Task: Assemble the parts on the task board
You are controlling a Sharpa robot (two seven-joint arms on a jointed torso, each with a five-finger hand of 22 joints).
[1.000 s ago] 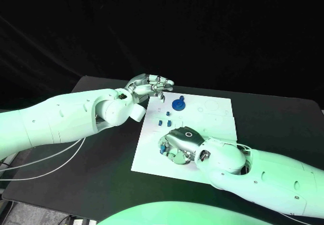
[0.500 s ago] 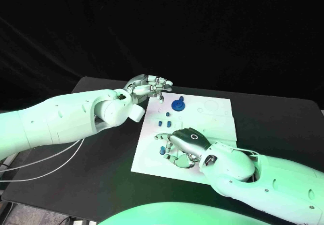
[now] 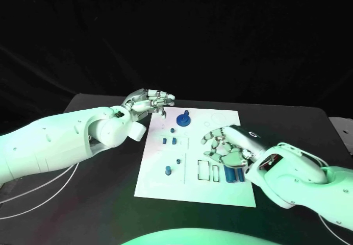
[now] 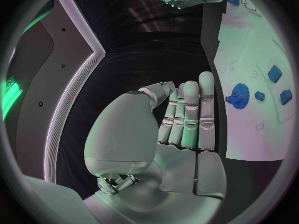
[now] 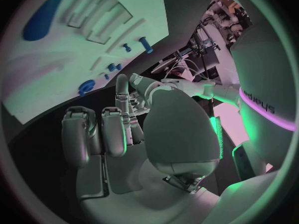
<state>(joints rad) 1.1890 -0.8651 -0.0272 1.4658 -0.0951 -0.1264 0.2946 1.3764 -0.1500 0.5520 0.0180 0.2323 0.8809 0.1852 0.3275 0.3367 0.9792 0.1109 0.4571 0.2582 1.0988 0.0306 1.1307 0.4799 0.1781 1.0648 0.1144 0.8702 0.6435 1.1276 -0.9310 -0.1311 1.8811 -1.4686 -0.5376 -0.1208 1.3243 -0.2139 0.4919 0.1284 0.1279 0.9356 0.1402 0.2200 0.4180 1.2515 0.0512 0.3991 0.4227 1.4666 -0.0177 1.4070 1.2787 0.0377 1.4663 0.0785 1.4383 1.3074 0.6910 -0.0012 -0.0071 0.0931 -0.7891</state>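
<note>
We see a black surface (image 3: 88, 194) running across the lower part of the head view, its far edge meeting a dark backdrop (image 3: 221, 46) that looks like black cloth with faint folds. Greenish light falls over everything. Thin white cables (image 3: 29, 196) trail across the surface at its near left.

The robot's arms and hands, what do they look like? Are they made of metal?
The left arm and right arm have smooth, rounded white shells, like plastic. Thin white cables loop under the left arm. The left hand and right hand are shiny silver with many jointed fingers, so they look metallic. The right hand has a small white ring mark on its back.
</note>
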